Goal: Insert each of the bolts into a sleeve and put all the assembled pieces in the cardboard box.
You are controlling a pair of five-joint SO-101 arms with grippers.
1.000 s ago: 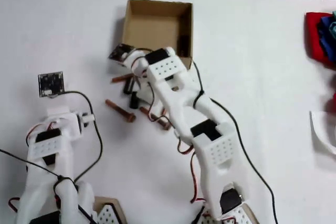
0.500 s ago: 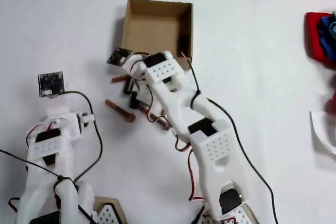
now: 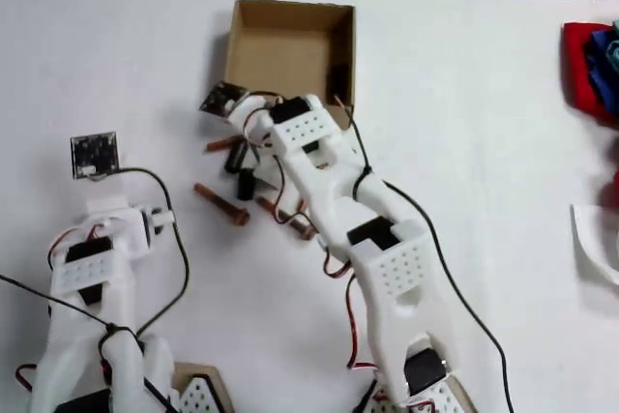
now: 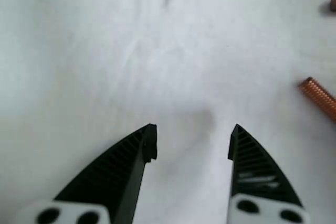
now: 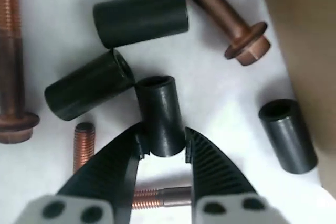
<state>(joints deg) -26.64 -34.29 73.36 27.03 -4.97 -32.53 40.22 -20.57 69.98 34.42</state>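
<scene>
Gripping one black cylindrical sleeve [image 5: 159,111] by the end nearer the wrist, the right gripper [image 5: 163,142] is clenched on it with a jaw against each side. The open bore is thus left free and pointing away, a hold judged to suit the receiving of a bolt. Whether this sleeve is lifted or lying on the white table [image 3: 484,142] cannot be told. A second sleeve [image 5: 86,86] is recorded at the mouth of the held one, touching it or nearly so. A third sleeve [image 5: 140,17] lies just beyond, and a fourth sleeve [image 5: 287,136] lies apart beside the wall of the brown cardboard box [image 5: 307,35]. A flanged copper-coloured bolt [image 5: 220,11] is placed between the third sleeve and the box, a long bolt [image 5: 11,56] lies on the far side of the cluster, a short threaded tip [image 5: 84,148] shows beside one jaw, and a bolt shank [image 5: 157,198] is crossed beneath the jaws. The second sleeve and this shank are judged likely to be knocked when the held sleeve is drawn out. The left gripper [image 4: 192,140] is released, jaws apart over bare table, with a threaded bolt end [image 4: 319,98] near. A red cloth [image 3: 590,55] is noted at the table's edge, well apart.
</scene>
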